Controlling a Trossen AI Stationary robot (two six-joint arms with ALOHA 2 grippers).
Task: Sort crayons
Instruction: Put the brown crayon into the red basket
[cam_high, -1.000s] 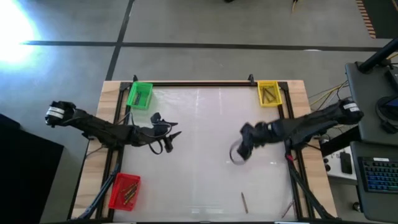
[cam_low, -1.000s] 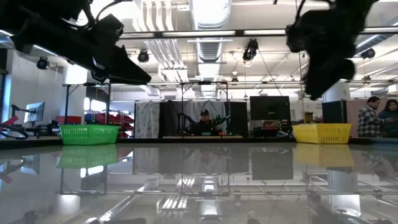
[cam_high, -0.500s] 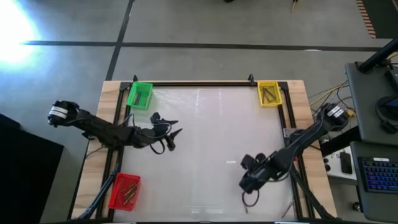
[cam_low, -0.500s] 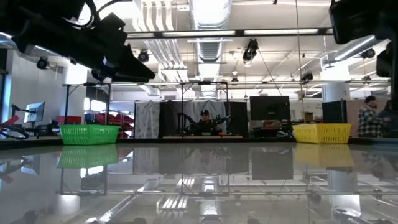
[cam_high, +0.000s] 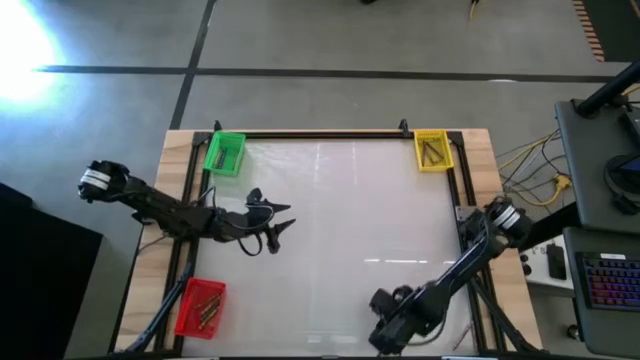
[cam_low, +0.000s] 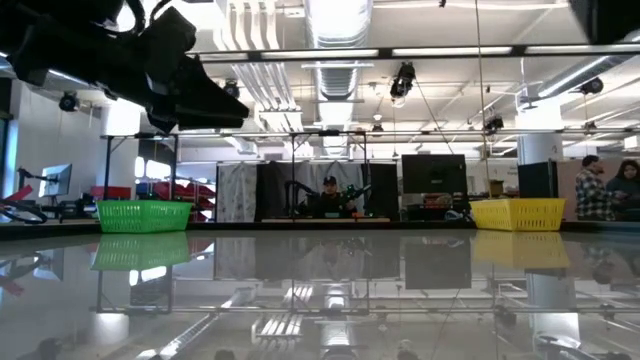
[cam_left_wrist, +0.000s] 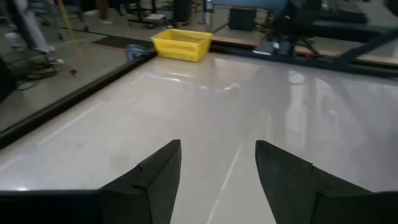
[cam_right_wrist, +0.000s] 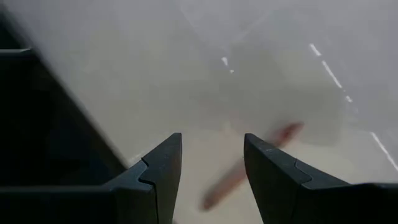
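Note:
A brownish crayon (cam_right_wrist: 252, 165) lies flat on the white table, just beyond and between the open fingers of my right gripper (cam_right_wrist: 211, 146). That gripper hangs low near the table's near edge (cam_high: 384, 332) and hides the crayon in the high view. My left gripper (cam_high: 276, 227) is open and empty, above the table's left half, and it also shows in the left wrist view (cam_left_wrist: 217, 177). Several crayons lie in the yellow bin (cam_high: 432, 150) and the red bin (cam_high: 201, 307).
The green bin (cam_high: 224, 153) stands at the far left corner, the yellow bin at the far right and the red bin at the near left. Black rails (cam_high: 322, 135) frame the table. People show in the room beyond (cam_low: 600, 185).
My right gripper has swept from the table's middle right toward the near edge and come down over the brownish crayon lying there, leaving the low view. The crayon has stayed where it was.

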